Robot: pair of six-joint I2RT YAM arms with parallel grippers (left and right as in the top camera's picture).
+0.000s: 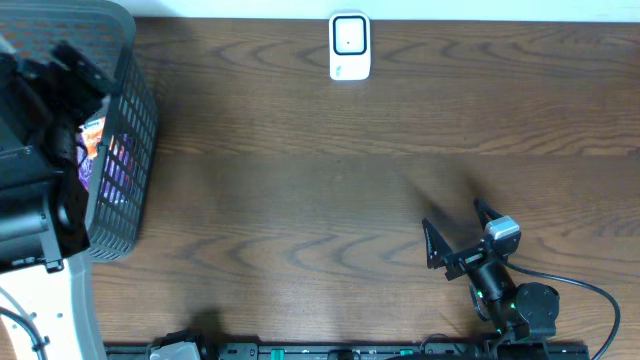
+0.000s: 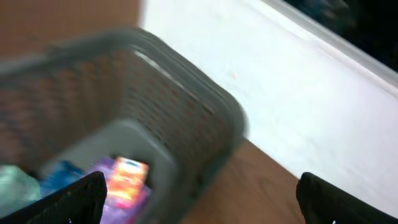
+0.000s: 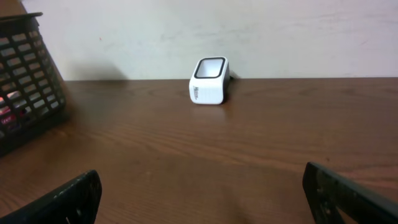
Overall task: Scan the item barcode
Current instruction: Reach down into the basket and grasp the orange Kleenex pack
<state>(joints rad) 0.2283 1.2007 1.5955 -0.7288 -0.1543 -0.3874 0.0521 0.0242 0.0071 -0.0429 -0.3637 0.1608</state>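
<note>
Overhead: scanner is set at far edge, basket at left. L gripper (over basket) & R gripper are spread wide, empty.

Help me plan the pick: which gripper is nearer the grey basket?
Left. The left gripper hangs open directly over the basket; the right gripper, also open, is far across the table, near its right front edge.

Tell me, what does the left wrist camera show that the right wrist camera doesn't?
Only the left wrist view looks down into the grey basket, onto bright packets at its bottom. Only the right wrist view shows the white scanner by the wall. Both show the basket, the brown table and an open, empty gripper: the left gripper, the right gripper.
</note>
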